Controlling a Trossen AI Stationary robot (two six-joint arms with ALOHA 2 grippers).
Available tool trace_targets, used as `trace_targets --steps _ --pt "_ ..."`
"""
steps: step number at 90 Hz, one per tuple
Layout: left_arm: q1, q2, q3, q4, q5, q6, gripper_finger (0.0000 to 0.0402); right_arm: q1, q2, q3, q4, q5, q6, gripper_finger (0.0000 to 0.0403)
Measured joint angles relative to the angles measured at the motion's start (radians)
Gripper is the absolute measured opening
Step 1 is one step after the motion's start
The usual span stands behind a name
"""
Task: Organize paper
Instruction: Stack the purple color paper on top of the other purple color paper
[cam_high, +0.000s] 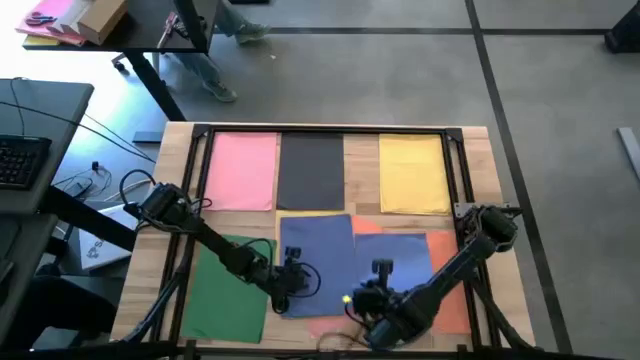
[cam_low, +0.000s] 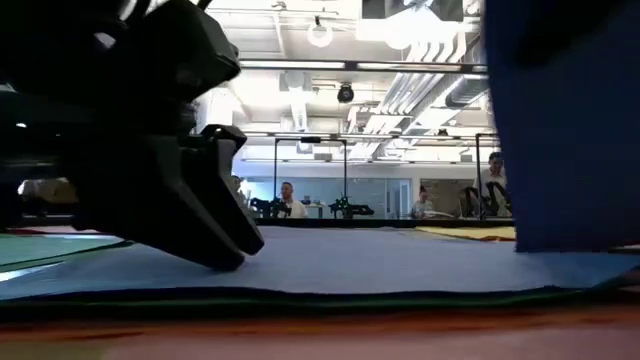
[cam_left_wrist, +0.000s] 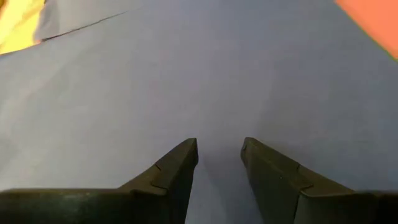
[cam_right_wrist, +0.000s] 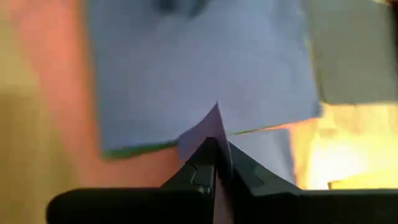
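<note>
My right hand is pinched tight on the corner of a blue sheet, which stands up in a small peak between my two fingers. From above, that hand sits at about five o'clock on the surface, over the blue sheet that lies on top of an orange sheet.

My left hand has its fingers parted, with nothing between them, tips down on a second blue sheet. From above, this hand is near six o'clock, on the near edge of that blue sheet, just beside the green sheet at seven o'clock. In the low view the same hand touches the blue paper lying flat.

Along the far side lie three sheets in a row: pink at eleven o'clock, dark grey at twelve, yellow at one. A strip of another yellow sheet shows at the far edge of the blue sheet under my left hand.
</note>
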Motion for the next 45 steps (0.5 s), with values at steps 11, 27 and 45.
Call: trace_targets --steps 11,27,45 --pt "-0.02 -0.005 0.0 0.001 -0.02 0.0 0.013 -0.048 0.0 0.017 -0.015 0.033 0.092 0.0" --pt "-0.039 -0.03 -0.003 -0.013 -0.038 0.002 0.013 -0.078 0.0 0.111 -0.144 0.046 0.103 0.0" --pt "-0.044 -0.053 -0.004 -0.022 -0.037 0.034 0.013 -0.08 -0.002 0.154 -0.003 0.208 -0.058 0.0"
